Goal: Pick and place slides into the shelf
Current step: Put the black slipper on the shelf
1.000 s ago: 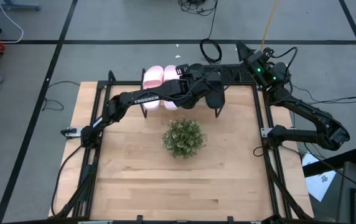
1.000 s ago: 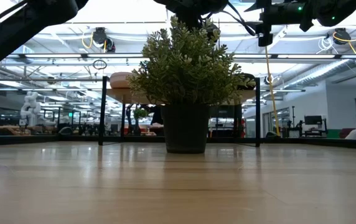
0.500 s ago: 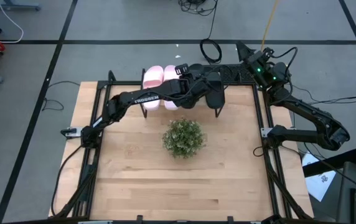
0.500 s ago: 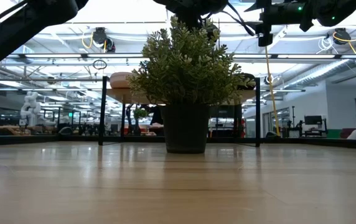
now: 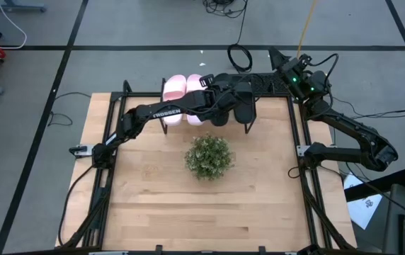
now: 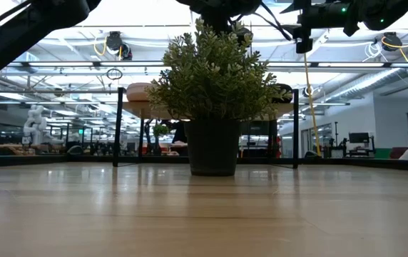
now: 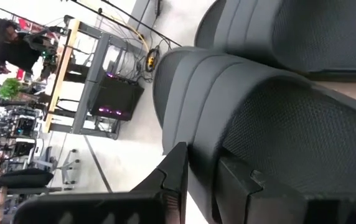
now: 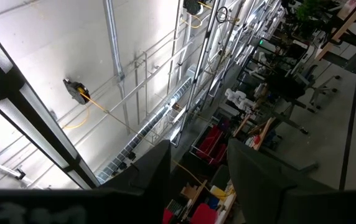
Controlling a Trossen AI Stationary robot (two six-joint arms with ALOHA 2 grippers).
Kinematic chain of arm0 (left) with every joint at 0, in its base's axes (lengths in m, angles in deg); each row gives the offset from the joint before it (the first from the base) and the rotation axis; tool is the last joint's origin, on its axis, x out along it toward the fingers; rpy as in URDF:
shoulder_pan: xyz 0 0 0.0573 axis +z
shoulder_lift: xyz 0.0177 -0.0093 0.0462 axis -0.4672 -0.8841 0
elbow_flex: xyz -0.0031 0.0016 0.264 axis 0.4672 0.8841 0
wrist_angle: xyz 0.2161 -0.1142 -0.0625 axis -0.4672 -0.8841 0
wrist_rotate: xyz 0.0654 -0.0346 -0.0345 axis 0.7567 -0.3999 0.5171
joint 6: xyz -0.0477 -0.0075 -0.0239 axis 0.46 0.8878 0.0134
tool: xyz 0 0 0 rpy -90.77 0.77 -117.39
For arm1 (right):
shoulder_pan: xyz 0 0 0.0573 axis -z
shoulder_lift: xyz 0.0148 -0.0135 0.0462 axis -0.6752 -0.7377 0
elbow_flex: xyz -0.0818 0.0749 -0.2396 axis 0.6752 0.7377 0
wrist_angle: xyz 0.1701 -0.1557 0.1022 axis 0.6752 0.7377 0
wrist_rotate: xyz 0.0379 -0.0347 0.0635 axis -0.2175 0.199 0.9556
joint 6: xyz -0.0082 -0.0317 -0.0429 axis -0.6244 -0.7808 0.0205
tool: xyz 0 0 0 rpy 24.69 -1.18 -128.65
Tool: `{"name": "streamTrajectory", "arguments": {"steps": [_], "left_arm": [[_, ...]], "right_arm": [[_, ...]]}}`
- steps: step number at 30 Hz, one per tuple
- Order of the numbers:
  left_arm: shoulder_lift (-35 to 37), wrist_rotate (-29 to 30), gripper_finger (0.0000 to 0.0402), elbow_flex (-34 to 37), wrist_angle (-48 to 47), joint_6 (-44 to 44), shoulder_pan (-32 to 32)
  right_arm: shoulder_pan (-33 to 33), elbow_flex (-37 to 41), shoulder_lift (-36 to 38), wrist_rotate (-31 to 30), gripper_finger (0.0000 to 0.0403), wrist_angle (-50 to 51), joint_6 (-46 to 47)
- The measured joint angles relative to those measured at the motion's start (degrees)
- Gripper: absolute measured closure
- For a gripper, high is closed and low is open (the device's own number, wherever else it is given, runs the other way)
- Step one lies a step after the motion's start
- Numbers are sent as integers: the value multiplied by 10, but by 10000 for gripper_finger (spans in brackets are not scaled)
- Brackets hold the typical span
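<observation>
High view: the shelf (image 5: 178, 119) stands at the table's (image 5: 153, 205) far edge, with the pink slides (image 5: 181, 88) side by side on its left part and the black slides (image 5: 243, 108) to their right. The left gripper (image 5: 224, 110) is extended over the shelf at the black slides; the plant (image 5: 208, 156) stands near the table's centre, just in front of the shelf. The right gripper (image 5: 279, 58) is raised beyond the table's far right corner, apart from everything. Low view: the plant hides the middle of the shelf (image 6: 136, 103); a pink slide (image 6: 138, 90) rests on the board at left. Left wrist view: the left gripper's (image 7: 204, 182) fingers (image 7: 177, 171) are closed on the edge of a black slide (image 7: 277, 124), with the second black slide (image 7: 302, 31) beside it. Right wrist view: the right gripper (image 8: 196, 171) points upward at the ceiling, jaws parted, holding nothing.
</observation>
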Motion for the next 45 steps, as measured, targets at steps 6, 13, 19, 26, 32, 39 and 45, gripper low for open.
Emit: {"name": "streamTrajectory", "arguments": {"steps": [6,13,19,26,32,39,45], "left_arm": [[0,-2,339,0,-1,-12,1],[0,3,339,0,-32,-31,1],[0,2,339,0,-31,-24,4],[0,-1,339,0,-30,-17,6],[0,-28,331,0,-30,7,11],[0,-26,261,0,-30,6,13],[0,-24,222,0,-30,-22,8]], "right_arm": [[0,0,0,0,255,0,5],[0,0,0,0,255,-2,14],[0,0,0,0,255,-2,14],[0,0,0,0,255,-2,19],[0,0,0,3,255,-8,19],[0,0,0,13,255,-11,19],[0,0,0,13,255,-11,19]]}}
